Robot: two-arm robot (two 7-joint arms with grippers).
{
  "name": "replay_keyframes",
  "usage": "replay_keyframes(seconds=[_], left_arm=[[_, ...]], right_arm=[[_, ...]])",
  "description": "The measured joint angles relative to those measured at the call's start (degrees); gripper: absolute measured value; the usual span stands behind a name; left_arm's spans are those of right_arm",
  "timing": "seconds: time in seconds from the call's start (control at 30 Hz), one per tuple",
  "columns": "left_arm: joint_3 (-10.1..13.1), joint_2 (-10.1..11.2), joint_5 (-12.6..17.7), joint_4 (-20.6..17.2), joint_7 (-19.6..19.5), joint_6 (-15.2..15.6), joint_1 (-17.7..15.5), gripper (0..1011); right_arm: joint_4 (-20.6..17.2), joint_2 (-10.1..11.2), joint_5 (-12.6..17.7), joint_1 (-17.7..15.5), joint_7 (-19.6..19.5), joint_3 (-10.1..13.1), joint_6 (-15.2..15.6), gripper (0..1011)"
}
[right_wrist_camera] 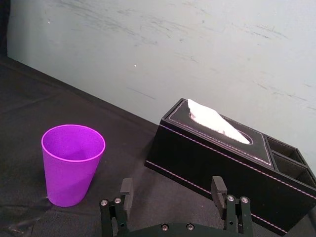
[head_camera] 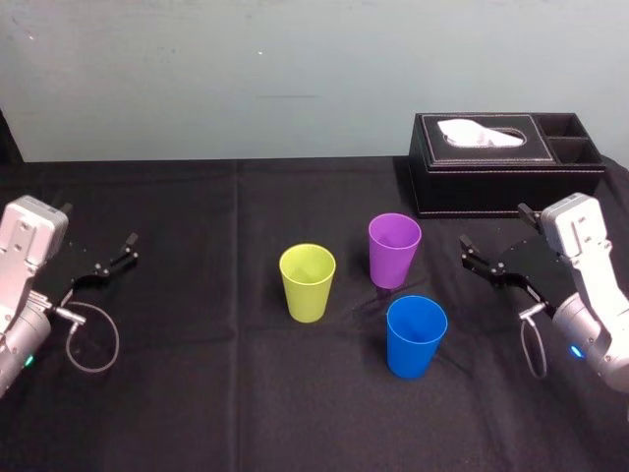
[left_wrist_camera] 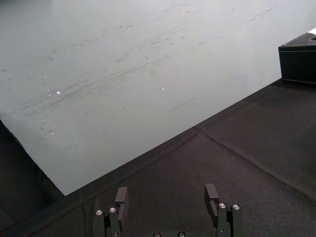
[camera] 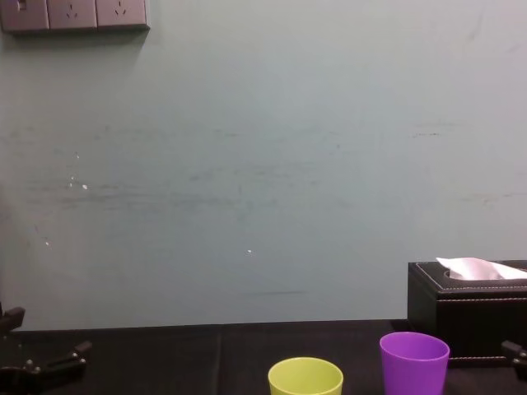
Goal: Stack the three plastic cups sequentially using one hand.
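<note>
partly cropped yellow-green cup point(camera: 305, 378) in chest view; left gripper point(left_wrist_camera: 167, 190), right gripper point(right_wrist_camera: 172, 181) splayed

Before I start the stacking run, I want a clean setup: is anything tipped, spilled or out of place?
Nothing stands out. The purple cup, blue cup and yellow-green cup stand upright and apart on the black cloth; the tissue box sits flat behind them. The left gripper and right gripper are open at the sides.

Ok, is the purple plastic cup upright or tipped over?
Upright: the purple tapered plastic cup stands on its narrow base, open mouth up.
</note>
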Motion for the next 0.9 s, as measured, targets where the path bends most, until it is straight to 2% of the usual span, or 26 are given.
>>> replay_keyframes(seconds=[0.9], left_arm=[[0.0,0.0,0.0,0.0,0.0,0.0,0.0,1010]], right_arm=[[0.0,0.0,0.0,0.0,0.0,0.0,0.0,1000]])
